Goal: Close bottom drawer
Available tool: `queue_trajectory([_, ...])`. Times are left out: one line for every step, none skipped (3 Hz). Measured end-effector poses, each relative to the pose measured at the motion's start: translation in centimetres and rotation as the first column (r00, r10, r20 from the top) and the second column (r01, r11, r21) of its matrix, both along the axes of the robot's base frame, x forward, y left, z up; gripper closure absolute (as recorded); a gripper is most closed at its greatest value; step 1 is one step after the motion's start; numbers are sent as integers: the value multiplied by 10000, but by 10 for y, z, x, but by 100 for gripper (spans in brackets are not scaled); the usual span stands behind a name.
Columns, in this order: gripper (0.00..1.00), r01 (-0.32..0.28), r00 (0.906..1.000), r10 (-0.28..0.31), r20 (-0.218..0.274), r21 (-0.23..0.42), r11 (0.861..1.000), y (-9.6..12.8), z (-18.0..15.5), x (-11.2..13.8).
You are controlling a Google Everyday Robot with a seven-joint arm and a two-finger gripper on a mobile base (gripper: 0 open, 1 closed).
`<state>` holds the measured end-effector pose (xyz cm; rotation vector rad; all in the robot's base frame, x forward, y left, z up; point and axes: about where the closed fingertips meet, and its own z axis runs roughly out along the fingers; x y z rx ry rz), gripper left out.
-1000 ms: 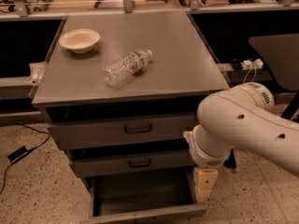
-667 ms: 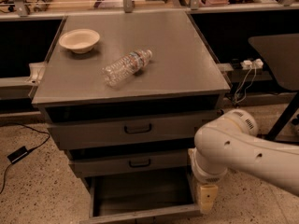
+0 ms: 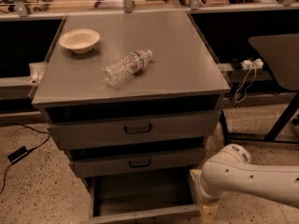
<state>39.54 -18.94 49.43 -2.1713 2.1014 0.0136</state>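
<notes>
Nearest, at 5 o'clock in the view, the robot's white arm (image 3: 254,178) reaches in from the right edge, low over the speckled floor. Its pincer (image 3: 209,212) hangs at the very bottom of the picture, just beside the right front corner of the bottom drawer (image 3: 140,214). The pincer is open; whether it touches the drawer cannot be told.

The bottom drawer sits at 6 o'clock, pulled well out from the cabinet, its dark inside showing from above and its front panel seen edge-on.

Above it, the middle drawer (image 3: 173,158) stands out a little from the cabinet face, a small dark handle at its centre. The top drawer (image 3: 107,134), taller and wider, juts out a little further, with a dark gap over it.

On the grey worktop (image 3: 182,55), a clear plastic bottle (image 3: 126,67) lies on its side near the middle, cap end towards 2 o'clock. A pale bowl (image 3: 79,39) stands upright at 10 o'clock from the bottle, well apart from it.

On the floor at 8 o'clock lies a black adapter (image 3: 19,154) with its cable.
</notes>
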Motion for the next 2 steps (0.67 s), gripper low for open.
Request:
queue_trajectory([0,2,10000,-2,-6,12,10000,0,0,0])
queue_trajectory([0,-431,9986,456,-252,928,9948,9,-42,10])
